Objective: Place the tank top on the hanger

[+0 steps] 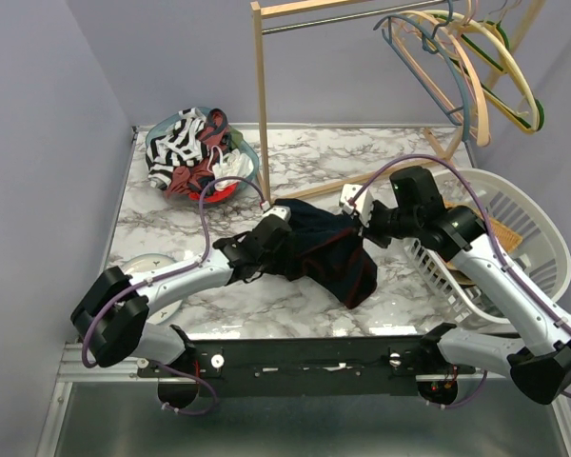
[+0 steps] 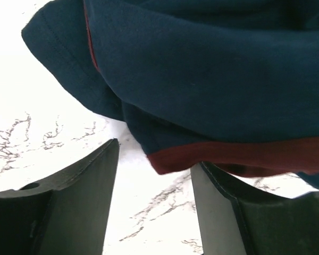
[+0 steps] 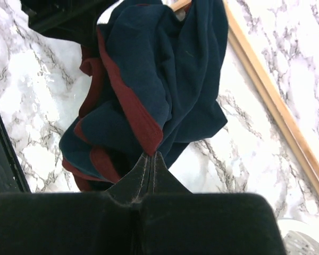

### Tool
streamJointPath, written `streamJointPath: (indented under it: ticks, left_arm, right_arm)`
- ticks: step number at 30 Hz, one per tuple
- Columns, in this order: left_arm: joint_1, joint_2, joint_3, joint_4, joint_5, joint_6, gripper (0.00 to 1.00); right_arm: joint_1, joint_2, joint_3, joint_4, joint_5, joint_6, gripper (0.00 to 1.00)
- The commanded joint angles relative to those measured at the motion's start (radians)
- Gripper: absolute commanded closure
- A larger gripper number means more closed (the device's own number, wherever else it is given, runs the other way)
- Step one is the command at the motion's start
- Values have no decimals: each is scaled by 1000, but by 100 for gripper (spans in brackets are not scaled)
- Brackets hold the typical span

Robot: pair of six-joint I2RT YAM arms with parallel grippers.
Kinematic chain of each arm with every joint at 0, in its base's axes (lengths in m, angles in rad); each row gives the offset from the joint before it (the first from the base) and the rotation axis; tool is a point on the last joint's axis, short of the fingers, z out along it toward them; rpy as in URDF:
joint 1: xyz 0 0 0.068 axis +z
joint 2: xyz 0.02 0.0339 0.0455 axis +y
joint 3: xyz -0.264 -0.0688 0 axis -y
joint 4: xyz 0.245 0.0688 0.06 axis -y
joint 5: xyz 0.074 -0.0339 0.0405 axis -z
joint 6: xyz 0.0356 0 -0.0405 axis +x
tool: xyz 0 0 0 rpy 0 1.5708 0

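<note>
Clearly early: your right gripper (image 3: 151, 159) pinches the crumpled navy, maroon-trimmed tank top (image 3: 165, 79), left gripper (image 2: 154, 159) agape at its edge. The thin grey-blue hanger (image 1: 460, 95) hangs bare, far right.

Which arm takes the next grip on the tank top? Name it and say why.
Left. The left gripper is open, with the hem of the tank top just beyond its jaws; the right gripper is busy, shut on the cloth.

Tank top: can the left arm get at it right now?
Probably yes. The left pincer is open, with the hem of the tank top just ahead of its gap and nothing between. The right pincer is shut on the red trim.
</note>
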Motion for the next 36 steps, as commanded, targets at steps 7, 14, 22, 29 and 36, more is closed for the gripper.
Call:
streamJointPath:
  ticks: [7, 14, 22, 29, 36]
  left_arm:
    - [-9, -35, 200, -112, -84, 96, 100]
    - [-7, -200, 421, -210, -12, 196, 100]
    - [-7, -259, 714, -309, 94, 274, 100]
    - [-9, -254, 1004, -320, 221, 321, 100]
    - [-7, -230, 1109, -243, 403, 255, 100]
  right_arm:
    - [-35, -41, 122, -83, -5, -11, 100]
    - [-58, -84, 257, -129, 56, -40, 99]
    - [-134, -89, 496, -142, 44, -46, 100]
    - [-248, -107, 659, -152, -84, 7, 99]
    - [-328, -135, 717, -192, -276, 38, 99]
